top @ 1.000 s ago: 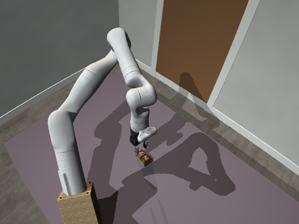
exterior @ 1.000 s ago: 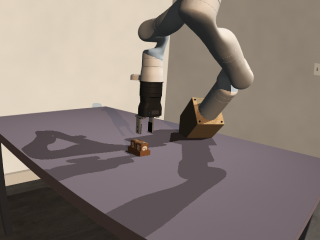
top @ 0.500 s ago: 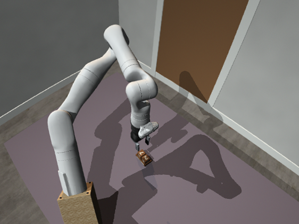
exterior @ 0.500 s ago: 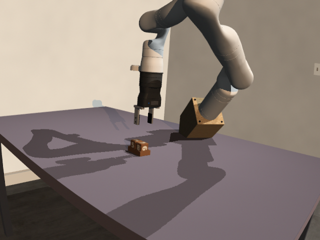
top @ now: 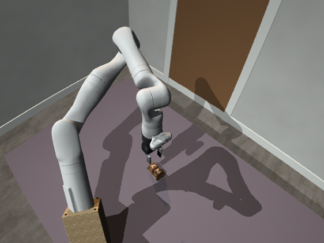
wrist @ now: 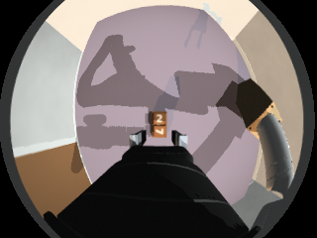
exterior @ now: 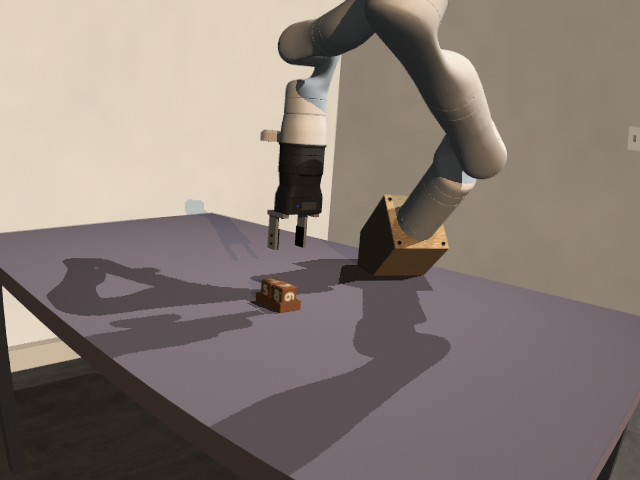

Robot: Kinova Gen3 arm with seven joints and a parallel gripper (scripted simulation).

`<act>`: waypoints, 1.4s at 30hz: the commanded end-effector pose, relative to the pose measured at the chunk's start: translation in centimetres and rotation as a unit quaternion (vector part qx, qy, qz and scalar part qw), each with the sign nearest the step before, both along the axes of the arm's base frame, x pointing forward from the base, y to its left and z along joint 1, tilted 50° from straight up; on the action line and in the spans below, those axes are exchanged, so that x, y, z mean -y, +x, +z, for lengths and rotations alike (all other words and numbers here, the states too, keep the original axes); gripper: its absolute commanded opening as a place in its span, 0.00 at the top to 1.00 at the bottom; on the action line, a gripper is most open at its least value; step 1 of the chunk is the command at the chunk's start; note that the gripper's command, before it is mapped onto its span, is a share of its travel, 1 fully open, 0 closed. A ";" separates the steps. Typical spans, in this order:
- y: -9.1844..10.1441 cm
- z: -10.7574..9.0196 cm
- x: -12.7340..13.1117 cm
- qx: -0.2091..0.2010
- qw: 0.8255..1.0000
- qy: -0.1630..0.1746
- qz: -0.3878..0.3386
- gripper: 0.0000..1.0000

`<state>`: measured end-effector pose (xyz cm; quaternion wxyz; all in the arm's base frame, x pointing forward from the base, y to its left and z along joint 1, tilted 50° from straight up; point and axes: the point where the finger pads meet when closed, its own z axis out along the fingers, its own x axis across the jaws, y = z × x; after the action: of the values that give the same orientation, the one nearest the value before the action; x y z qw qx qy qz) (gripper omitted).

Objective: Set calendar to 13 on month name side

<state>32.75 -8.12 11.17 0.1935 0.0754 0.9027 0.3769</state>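
Overhead, one open pincer (top: 154, 155) (exterior: 286, 238) (wrist: 158, 135); below, two cubes, one tray (top: 157, 179) (exterior: 279, 305).

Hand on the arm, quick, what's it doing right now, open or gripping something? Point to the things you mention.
Hand (top: 154, 155) (exterior: 287, 246) (wrist: 158, 135): open, holding nothing.

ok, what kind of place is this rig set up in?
Looks like a plain indoor room, maybe a lab or test cell: a brown door-like panel, a wall plate, and an arm on a wooden block.
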 end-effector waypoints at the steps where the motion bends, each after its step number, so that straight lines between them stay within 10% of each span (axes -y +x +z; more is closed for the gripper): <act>1: 0.0 0.0 0.1 0.000 1.000 0.000 -0.001 0.00; 42: -2.9 4.6 4.7 0.000 1.000 0.000 -0.001 0.00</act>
<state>29.83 -12.80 15.78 0.1935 0.0754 0.9026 0.3770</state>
